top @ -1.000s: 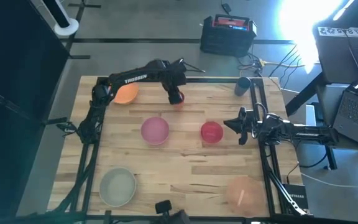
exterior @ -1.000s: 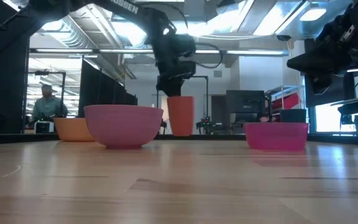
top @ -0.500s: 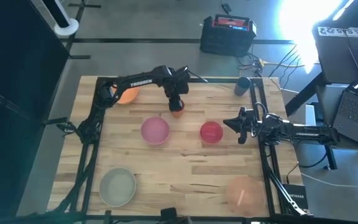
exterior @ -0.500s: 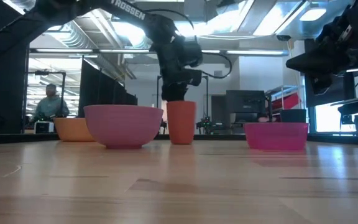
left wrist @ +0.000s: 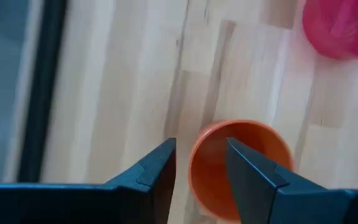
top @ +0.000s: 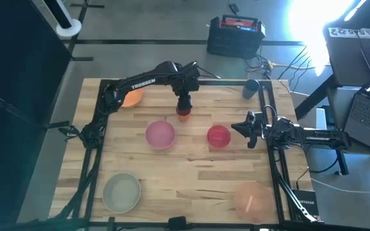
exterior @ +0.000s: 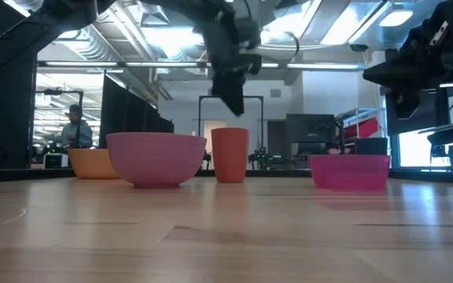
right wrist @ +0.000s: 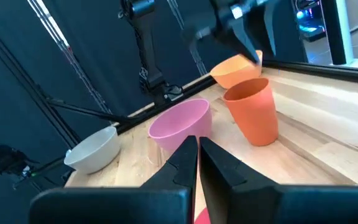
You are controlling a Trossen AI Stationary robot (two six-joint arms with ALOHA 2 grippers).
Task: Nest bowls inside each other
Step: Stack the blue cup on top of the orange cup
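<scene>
My left gripper (top: pixel 184 106) hangs open just above the small orange-red cup (top: pixel 184 116), which stands upright on its base on the table (exterior: pixel 230 155). In the left wrist view the open gripper (left wrist: pixel 199 143) has its fingers over the cup's rim (left wrist: pixel 241 127) and clear of it. The bowls stand apart on their bases: orange (top: pixel 132 97), pale pink (top: pixel 160 135), red (top: pixel 218 136), whitish-grey (top: pixel 121 192), translucent peach (top: pixel 252 197). My right gripper (top: pixel 235 128) waits shut and level beside the red bowl, at the table's right.
A small dark blue cup (top: pixel 251 88) stands at the far right corner. Bare wood lies in the middle of the table's near half (top: pixel 191 173). A battery box (top: pixel 235 35) and cables sit on the floor beyond the far edge. A person (exterior: pixel 73 130) shows far behind.
My left gripper brought the orange-red cup a short way toward the table's near edge, left it standing upright there, let go and rose straight up clear of it. The cup stays where it was left.
</scene>
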